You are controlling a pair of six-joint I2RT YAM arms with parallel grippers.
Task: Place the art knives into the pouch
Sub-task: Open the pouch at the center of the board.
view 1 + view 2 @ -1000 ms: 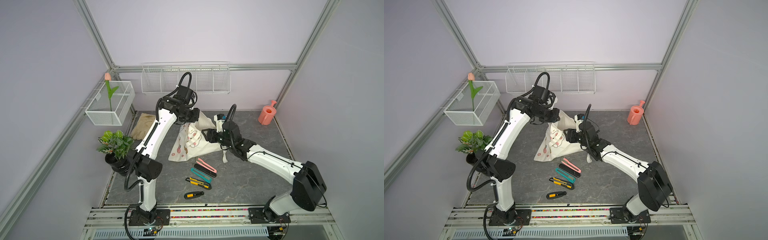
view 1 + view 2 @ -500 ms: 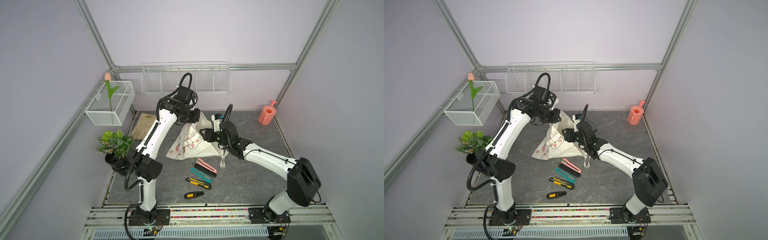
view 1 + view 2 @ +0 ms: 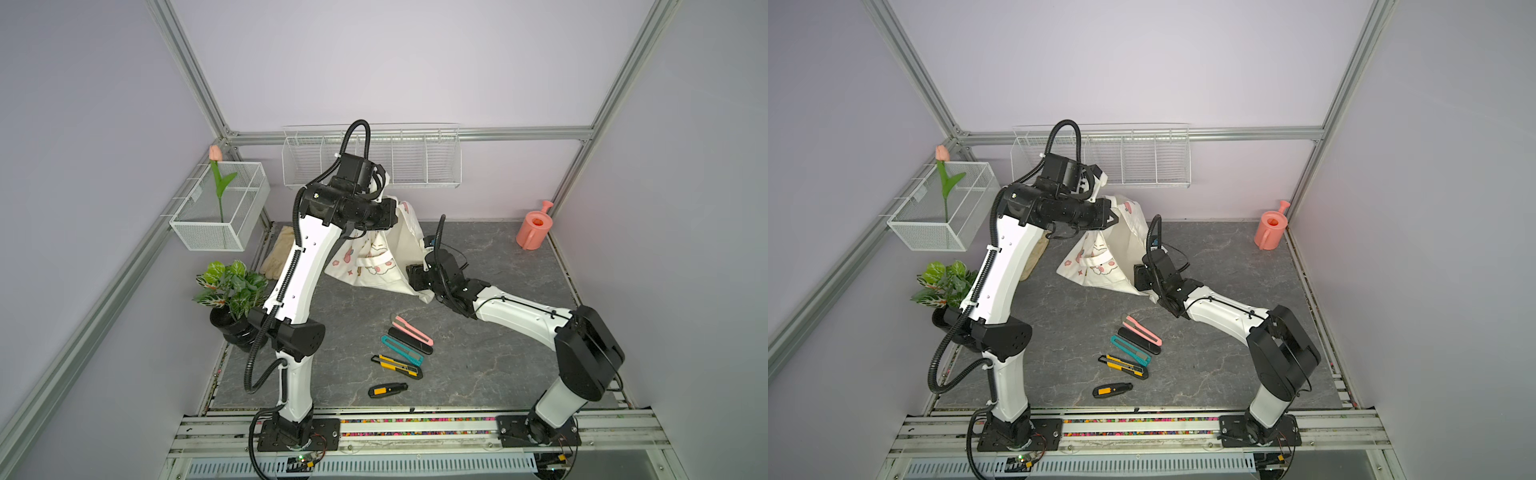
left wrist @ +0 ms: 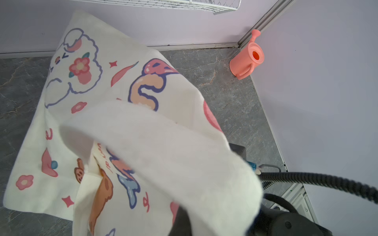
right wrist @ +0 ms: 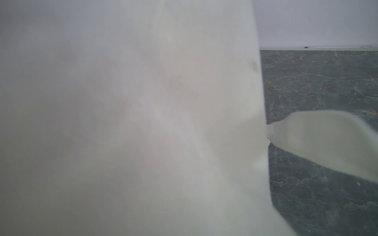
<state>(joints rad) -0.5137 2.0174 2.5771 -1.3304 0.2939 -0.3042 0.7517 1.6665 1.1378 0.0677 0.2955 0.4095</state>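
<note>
The cream-white printed pouch hangs lifted at the back of the table. My left gripper is shut on its top edge, and the cloth covers those jaws in the left wrist view. My right gripper presses into the pouch's lower right side. Its fingertips are hidden by cloth, so I cannot tell what they hold. Several art knives lie in front: pink, black, teal, yellow and black-and-yellow.
A pouch strap trails over the grey tabletop. A pink watering can stands at the back right. A beige glove and a potted plant are at the left. A wire basket and a wire rack hang on the walls.
My right gripper has moved down, in against the pouch's lower side. The pouch's lower edge has risen and shifted left. The left gripper has risen.
</note>
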